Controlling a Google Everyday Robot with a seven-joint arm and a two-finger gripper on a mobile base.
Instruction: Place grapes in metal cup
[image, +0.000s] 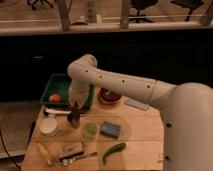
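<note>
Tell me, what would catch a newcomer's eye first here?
The huge white robot arm dominates, sweeping from the right across the wooden table; its gripper hangs at the table's left, just over a small dark grey metal cup. Colour comes next: an orange-red round fruit in the green plastic tray at the back left, and a translucent green cup beside a blue rectangular sponge mid-table.

What I get is dim and warm, with light falling from above onto the wooden table (142, 132) in the lower half of the frame. Behind it a band across the middle goes nearly black, and the top strip is brighter. The white arm (125, 85) catches a soft sheen. The gripper (75, 111), left of centre, sits in the arm's shade. Everything looks soft, edges smeared.
</note>
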